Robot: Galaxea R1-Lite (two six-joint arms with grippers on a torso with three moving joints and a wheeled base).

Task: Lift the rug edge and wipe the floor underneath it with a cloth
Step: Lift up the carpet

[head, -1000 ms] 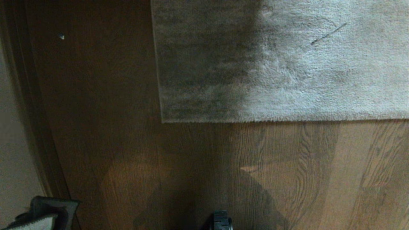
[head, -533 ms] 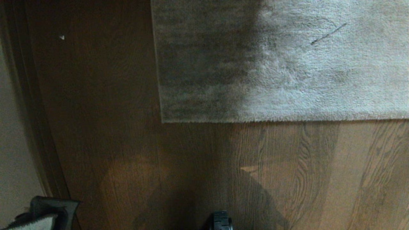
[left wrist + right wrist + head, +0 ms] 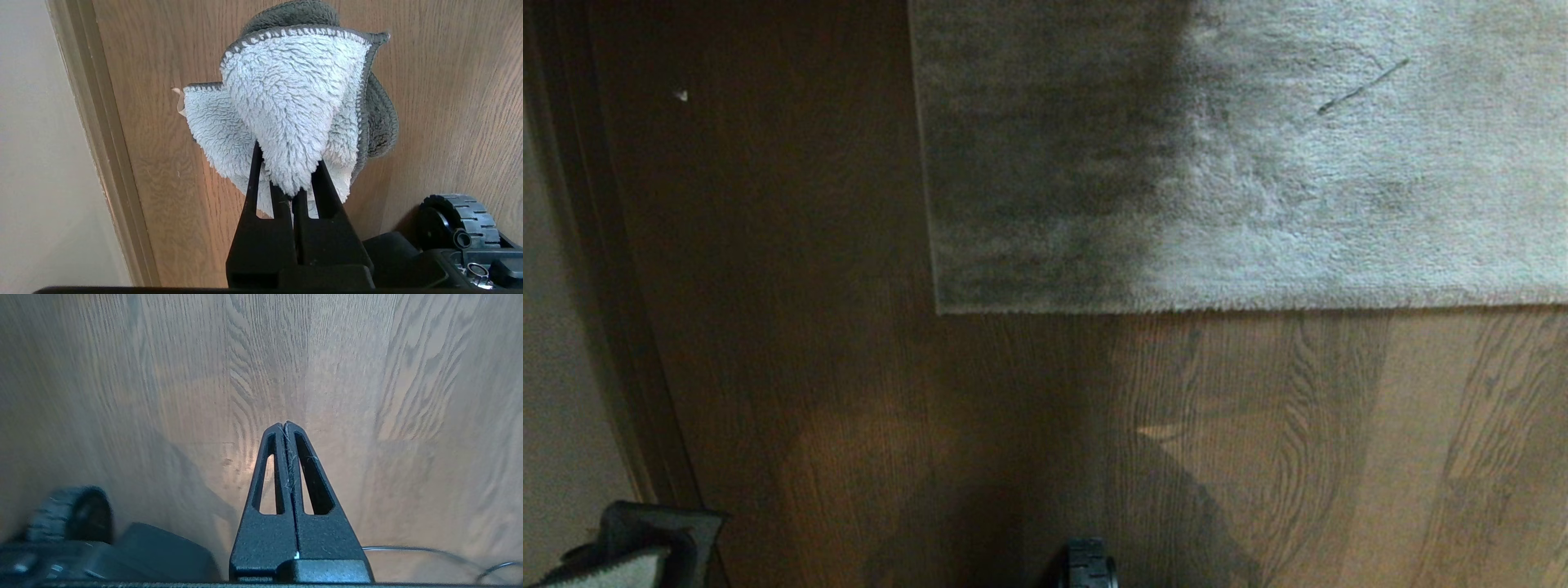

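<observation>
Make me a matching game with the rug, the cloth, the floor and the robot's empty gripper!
Things:
1. rug
2. cloth
3. floor
4. right gripper

States:
A. brown wood grain
B. pinched in the left gripper
C. shut on nothing
D. lying flat, grey and shaggy

Pairs: 1-D, 2-B, 3-A, 4-C
</observation>
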